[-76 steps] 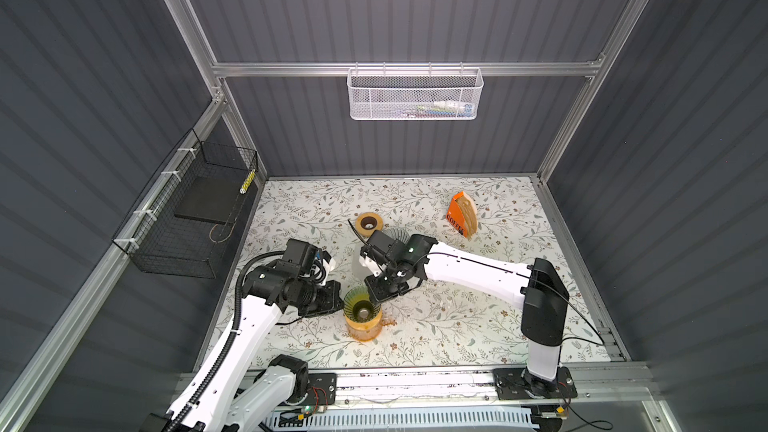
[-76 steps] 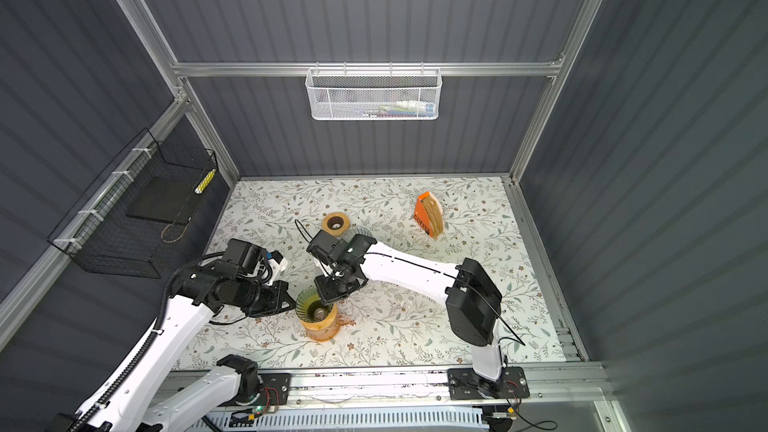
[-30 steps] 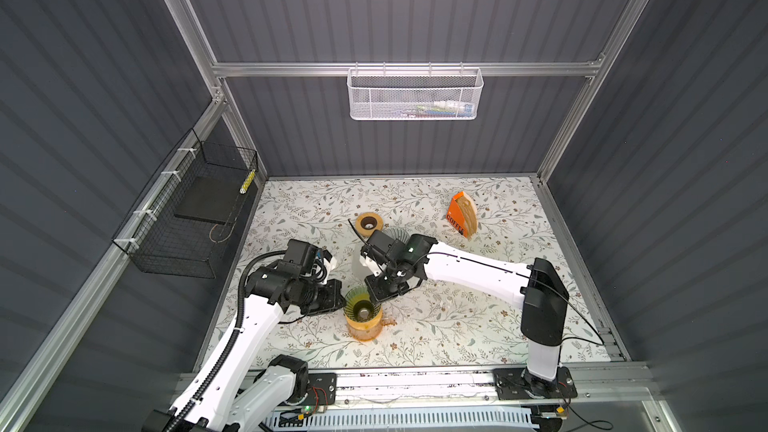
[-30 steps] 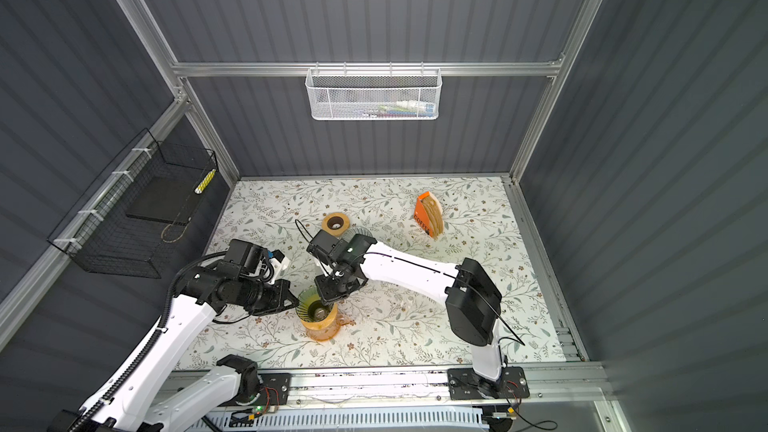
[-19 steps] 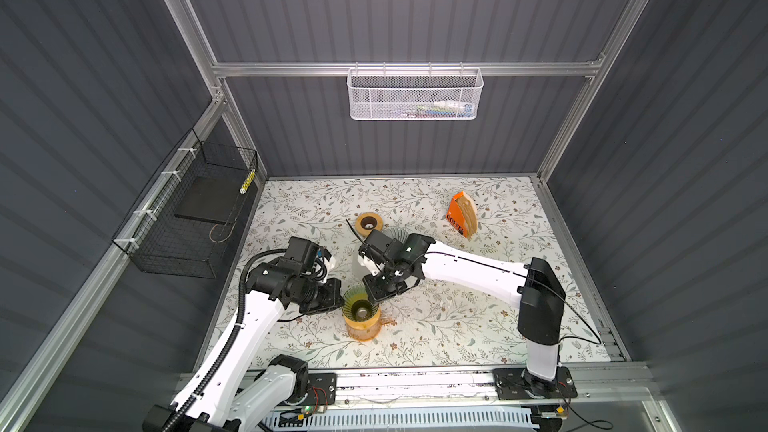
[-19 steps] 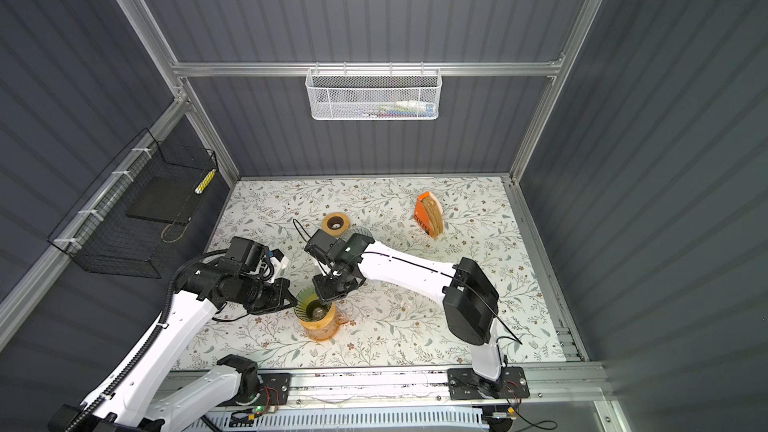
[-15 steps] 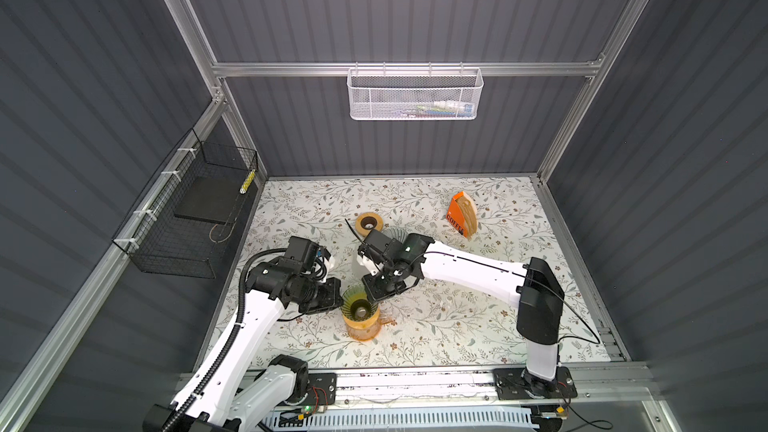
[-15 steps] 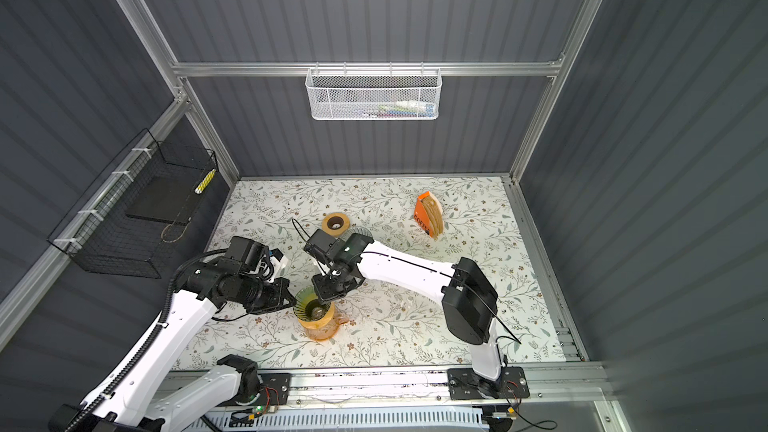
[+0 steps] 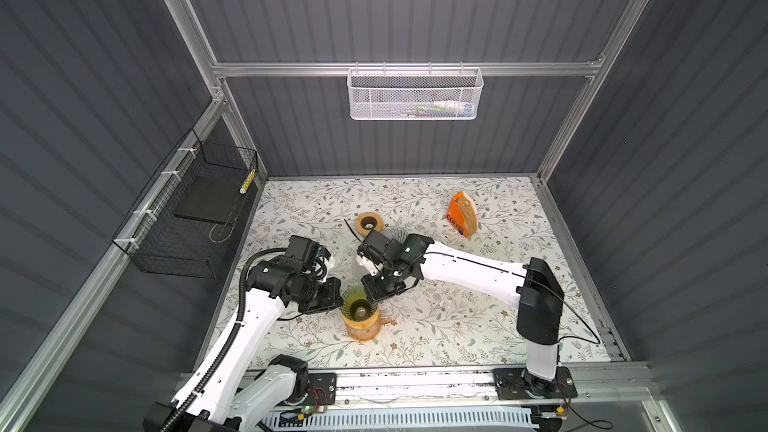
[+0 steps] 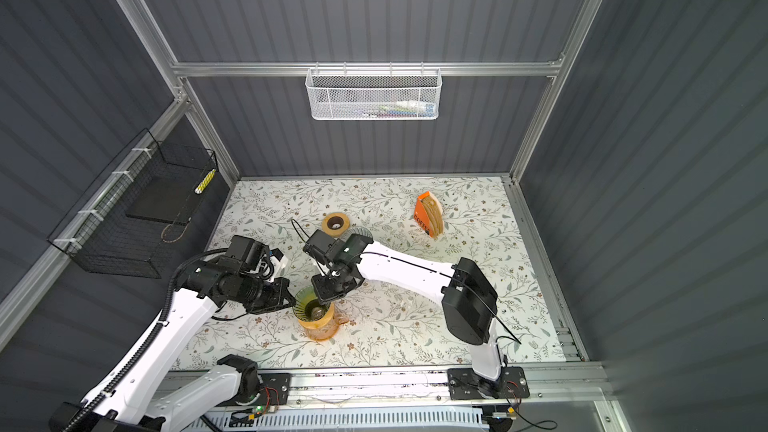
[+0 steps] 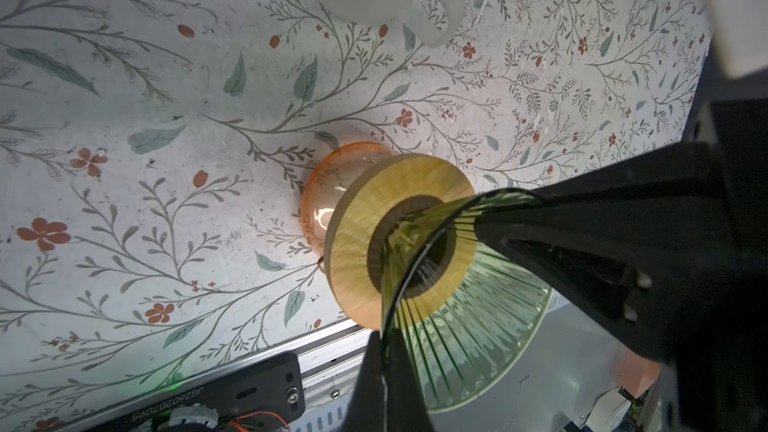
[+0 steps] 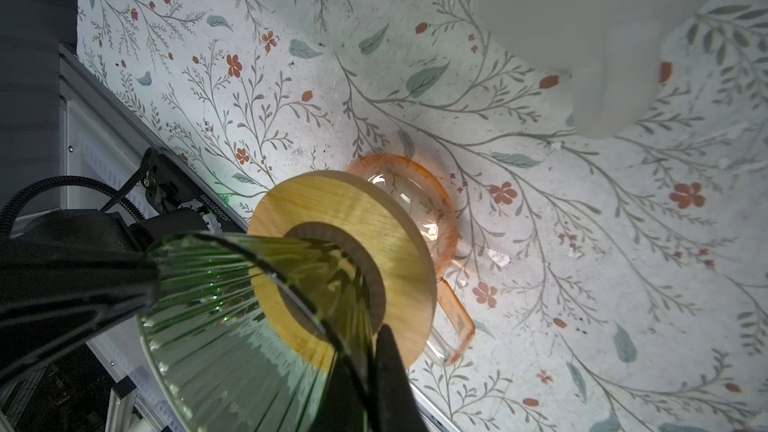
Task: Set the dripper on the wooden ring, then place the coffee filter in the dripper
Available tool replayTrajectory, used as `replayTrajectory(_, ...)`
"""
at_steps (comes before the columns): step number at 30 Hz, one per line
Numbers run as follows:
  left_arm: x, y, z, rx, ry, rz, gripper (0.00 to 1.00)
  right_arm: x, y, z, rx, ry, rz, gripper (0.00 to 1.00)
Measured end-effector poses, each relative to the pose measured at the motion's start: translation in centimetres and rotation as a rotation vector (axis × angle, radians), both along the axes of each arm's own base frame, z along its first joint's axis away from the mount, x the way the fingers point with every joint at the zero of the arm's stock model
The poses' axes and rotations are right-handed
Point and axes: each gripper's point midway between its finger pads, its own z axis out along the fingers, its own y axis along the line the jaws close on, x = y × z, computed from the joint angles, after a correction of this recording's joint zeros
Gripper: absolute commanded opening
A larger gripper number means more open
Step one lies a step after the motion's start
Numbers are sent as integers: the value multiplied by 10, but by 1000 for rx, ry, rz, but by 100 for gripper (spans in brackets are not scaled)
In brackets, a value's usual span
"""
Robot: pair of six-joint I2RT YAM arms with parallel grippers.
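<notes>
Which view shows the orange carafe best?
Right wrist: the orange carafe shows its glass body and its handle beyond the wooden ring. The left wrist view catches only part of the carafe. In both top views it is small and mostly under the green dripper.

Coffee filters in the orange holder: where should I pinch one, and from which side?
Pinch the tan curved edge of the outermost coffee filter, where it shows beyond the orange holder. Come down from above on the open side, away from the printed face; the stack stands on edge there. Too small here to separate single sheets.
</notes>
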Motion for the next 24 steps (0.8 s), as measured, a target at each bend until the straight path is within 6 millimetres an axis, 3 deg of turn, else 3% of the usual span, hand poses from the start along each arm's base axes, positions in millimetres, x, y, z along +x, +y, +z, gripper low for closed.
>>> replayTrajectory(15, 2, -2, 1, -7, 5, -4, 0, 4, 1, -4, -17, -49, 5, 19)
replayTrajectory(24, 2, -3, 2, -8, 1, -8, 0, 7, 1, -4, -20, -63, 0, 21)
